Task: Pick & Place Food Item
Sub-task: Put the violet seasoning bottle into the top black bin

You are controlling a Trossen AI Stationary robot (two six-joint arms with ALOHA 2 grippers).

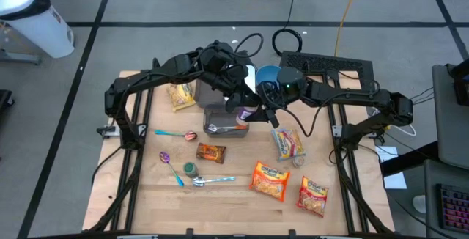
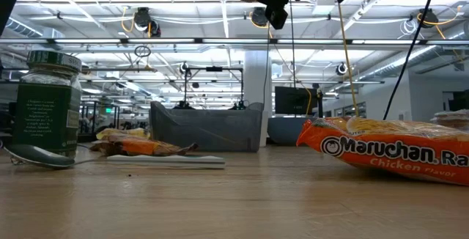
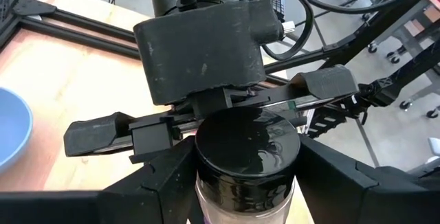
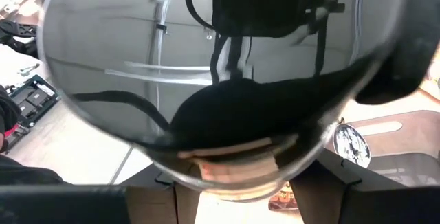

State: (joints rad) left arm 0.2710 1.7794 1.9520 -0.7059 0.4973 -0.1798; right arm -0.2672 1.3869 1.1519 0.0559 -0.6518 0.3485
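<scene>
**Nearest the front edge:** two ramen packs [image 1: 270, 179] and a spoon [image 1: 212, 181] lie on the table [image 1: 220, 210], with a small green jar [image 2: 47, 100] standing just behind the spoon. None is touched.

**Mid-table:** a snack bar [image 1: 211, 152], two more spoons and a packet [image 1: 288, 144] lie loose in front of the grey bin [image 1: 226, 118].

**Above the bin:** the task's thing, a black-lidded jar [image 3: 247, 141], hangs in the air where the two arms meet. The left gripper [image 3: 247, 183] has its fingers pressed to both sides of the jar, holding it. The right gripper [image 3: 216, 107] faces it, jaws also closed on it.

**Beyond:** a yellow packet [image 1: 181, 94] and a blue bowl [image 1: 267, 72].

**Progress:** the pick looks done and the placing is left; a hand-over or a set-down is likely next.

**Room:** the grippers crowd each other, so either must back off straight. The bin's walls lie directly below. The front table is cluttered, with bare wood mostly at the left.
</scene>
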